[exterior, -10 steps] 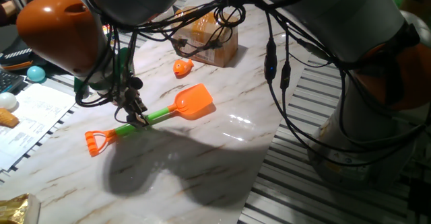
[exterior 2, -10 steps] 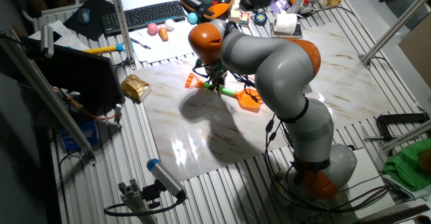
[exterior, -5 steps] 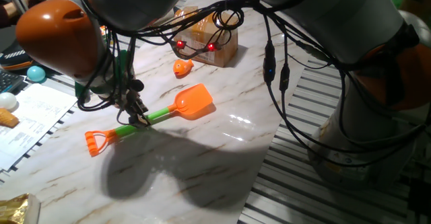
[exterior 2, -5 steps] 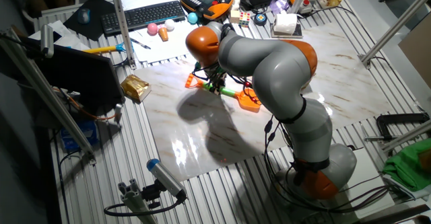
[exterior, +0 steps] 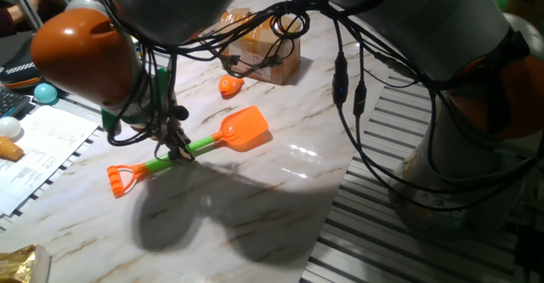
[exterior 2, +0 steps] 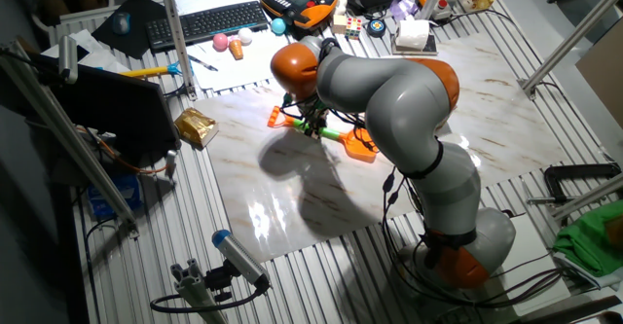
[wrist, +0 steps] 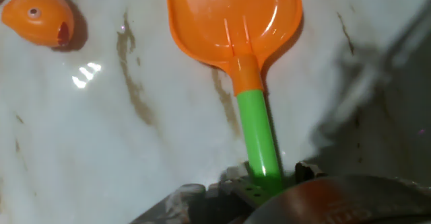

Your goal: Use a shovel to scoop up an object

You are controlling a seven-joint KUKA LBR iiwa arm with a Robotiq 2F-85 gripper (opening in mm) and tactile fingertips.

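Gripper (exterior: pixel 179 149) is still closing around the green shaft of the shovel (exterior: pixel 191 149), which lies unmoved on the table (exterior: pixel 255 206). Fish toy (exterior: pixel 229 85) unchanged, apart beyond the blade. Arm shifted slightly.

marble table (exterior: pixel 255 206), shovel (exterior: pixel 195 145), fish toy (exterior: pixel 229 84), cardboard box (exterior: pixel 265 52)

Light: bright, from overhead | Glare: white patches on the glossy marble-patterned tabletop (exterior: pixel 293 160) | Shadow: my arm's broad dark one falls on the marble below me | Hand view: my fingers (wrist: pixel 202 200) blurred at the bottom edge, dim right side
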